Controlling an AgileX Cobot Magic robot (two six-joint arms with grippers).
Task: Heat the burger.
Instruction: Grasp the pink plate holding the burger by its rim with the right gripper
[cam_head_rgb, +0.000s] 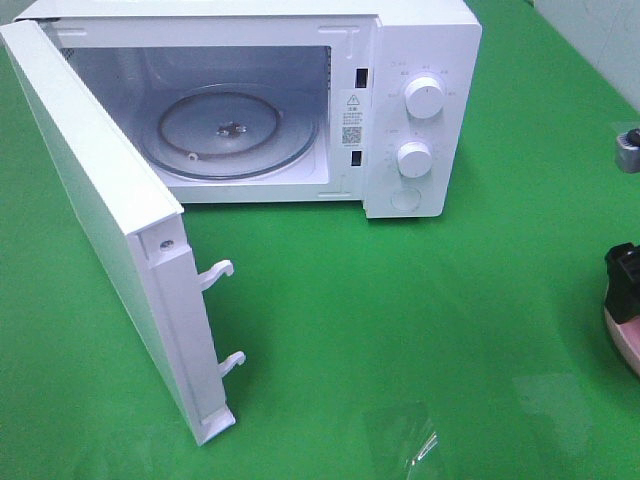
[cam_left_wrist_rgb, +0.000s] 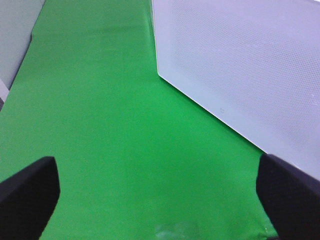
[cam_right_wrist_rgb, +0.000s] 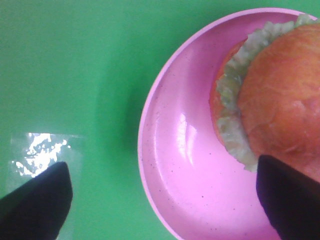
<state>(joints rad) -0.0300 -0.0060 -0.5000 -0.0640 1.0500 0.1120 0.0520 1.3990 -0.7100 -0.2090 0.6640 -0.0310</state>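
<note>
Microwave (cam_head_rgb: 420, 60) at 12 o'clock, door (cam_head_rgb: 90, 190) open; burger (cam_right_wrist_rgb: 280, 95) on pink plate (cam_right_wrist_rgb: 170, 150) at 3 o'clock (frame edge); right gripper (cam_right_wrist_rgb: 162, 172) spread wide over plate; left gripper (cam_left_wrist_rgb: 155, 170) spread, empty.

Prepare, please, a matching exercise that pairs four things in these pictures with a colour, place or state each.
Things:
1. door
2. burger
3. glass turntable
4. plate

Descriptions:
A. pink
B. swung open
C. inside the microwave
D. golden-brown with green lettuce

Pairs: 1-B; 2-D; 3-C; 4-A
</note>
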